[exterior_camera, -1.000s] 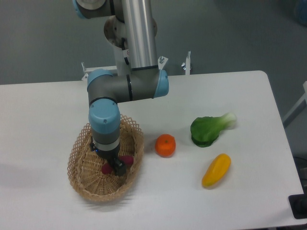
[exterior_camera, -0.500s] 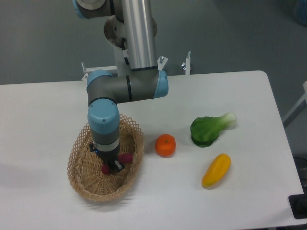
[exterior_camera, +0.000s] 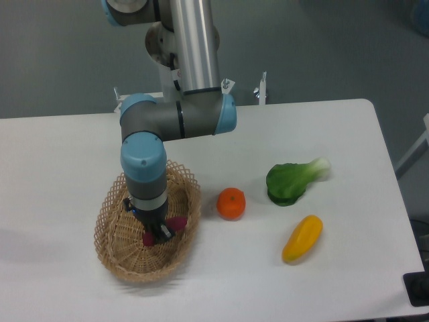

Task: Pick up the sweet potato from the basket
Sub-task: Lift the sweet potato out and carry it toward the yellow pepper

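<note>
The magenta-purple sweet potato [exterior_camera: 175, 223] is held crosswise in my gripper [exterior_camera: 161, 232]; its two ends stick out left and right of the fingers. The gripper points straight down over the middle of the tan wicker basket [exterior_camera: 114, 248] and is shut on the sweet potato. The sweet potato looks lifted slightly off the basket floor, still below or near the rim. The arm's wrist hides the back part of the basket.
A round orange [exterior_camera: 231, 203] sits just right of the basket. A green bok choy [exterior_camera: 292, 180] lies further right, and a yellow-orange oblong fruit [exterior_camera: 302, 238] lies in front of it. The table's front edge is near the bottom.
The gripper has risen a little with the sweet potato in it over the last second. The basket and other produce have not moved.
</note>
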Controlling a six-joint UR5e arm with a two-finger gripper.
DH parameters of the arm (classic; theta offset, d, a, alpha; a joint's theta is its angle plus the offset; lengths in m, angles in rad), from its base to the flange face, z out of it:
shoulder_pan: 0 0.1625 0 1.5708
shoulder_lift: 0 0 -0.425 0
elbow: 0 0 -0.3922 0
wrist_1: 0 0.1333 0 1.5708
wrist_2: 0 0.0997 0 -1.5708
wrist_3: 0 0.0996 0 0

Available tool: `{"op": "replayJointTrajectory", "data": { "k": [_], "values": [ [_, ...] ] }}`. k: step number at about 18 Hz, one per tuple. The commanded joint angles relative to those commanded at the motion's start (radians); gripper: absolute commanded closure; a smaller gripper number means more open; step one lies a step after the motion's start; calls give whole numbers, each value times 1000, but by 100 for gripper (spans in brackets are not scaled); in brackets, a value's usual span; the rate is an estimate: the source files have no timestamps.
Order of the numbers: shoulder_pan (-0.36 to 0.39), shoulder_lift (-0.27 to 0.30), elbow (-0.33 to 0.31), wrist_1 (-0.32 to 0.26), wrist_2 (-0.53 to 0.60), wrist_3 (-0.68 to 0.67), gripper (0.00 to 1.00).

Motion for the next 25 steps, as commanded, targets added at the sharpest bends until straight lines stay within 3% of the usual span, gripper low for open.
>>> {"op": "replayJointTrajectory", "data": {
  "k": [3, 8, 13, 19, 25],
  "values": [
    [41, 2, 86, -17, -21, -5, 67],
    [158, 34, 155, -64, -92, 5, 67],
    [262, 67, 164, -86, -94, 96, 67],
    [380, 74, 192, -176, -92, 244, 67],
    [451, 74, 198, -195, -94, 365, 67]
  ]
}}
